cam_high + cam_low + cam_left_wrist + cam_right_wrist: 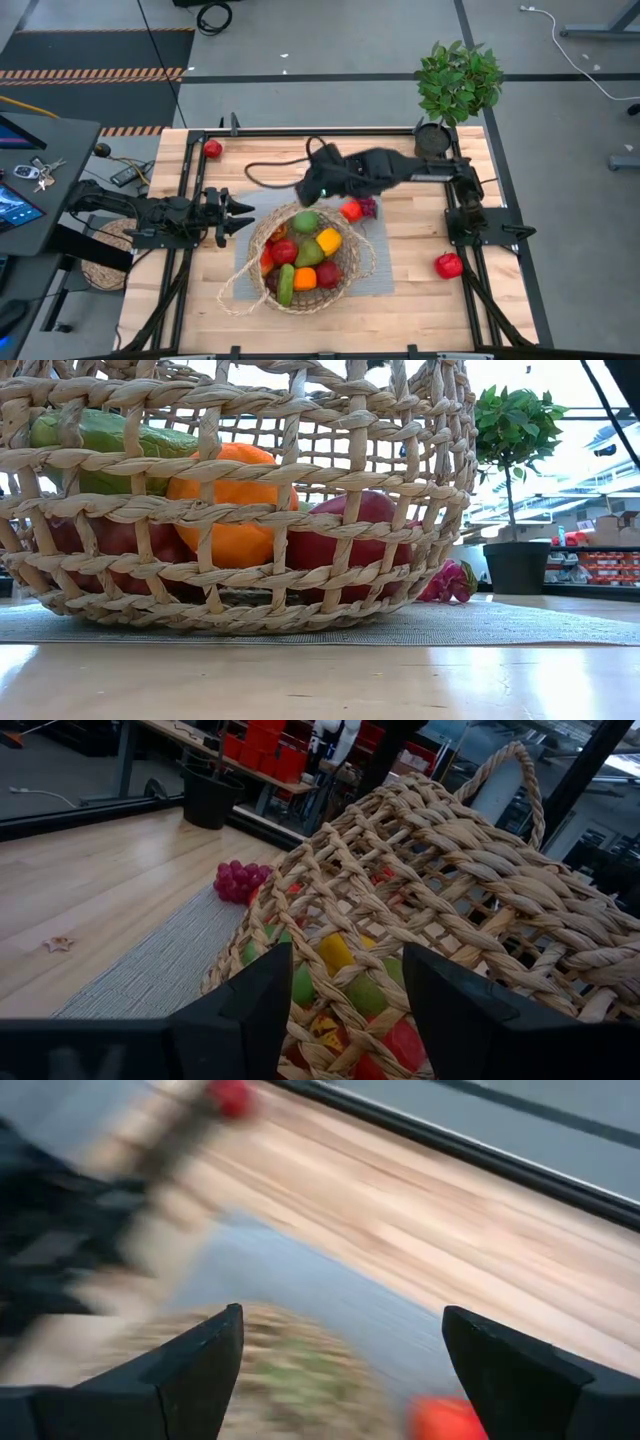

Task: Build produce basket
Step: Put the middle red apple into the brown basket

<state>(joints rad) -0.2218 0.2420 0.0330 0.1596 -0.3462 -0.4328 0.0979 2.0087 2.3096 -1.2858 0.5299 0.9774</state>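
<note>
From the table-height view we see the potted plant and a purple-pink fruit to the right of the basket [240, 500] wall, which fills the left and middle of the picture and runs off its top and left edges; through the weave we make out only parts of a green piece, an orange [235, 510] and two dark red fruits [350, 545]. Our right wrist view is smeared, so the grey mat [300, 1295], the basket edge and an orange-red blob near one finger are hard to read there. From above, the right arm covers the far rim of the basket.

The basket [305, 258] sits on the grey mat [375, 270] at the middle of the table [420, 300]. In it we count a green pear-like fruit at the far side, a yellow pepper [328, 240], a red apple [284, 251], a green apple, an orange piece [304, 279], a long green piece and another red fruit. Outside it, an orange-red fruit [351, 210] and purple grapes [367, 208] lie just beyond the far rim, one red piece [449, 265] lies well to the right, and another [212, 149] rests near the far left corner.

The left tool [243, 216] lies low just left of the basket, its fingers [250, 1010] half open, holding nothing that we can see; its wrist view looks into the basket's near wall [450, 890]. The right tool [312, 190] hangs over the far rim of the basket with its fingers [205, 1355] spread apart and nothing between them.

A potted plant [455, 85] stands at the far right corner.
</note>
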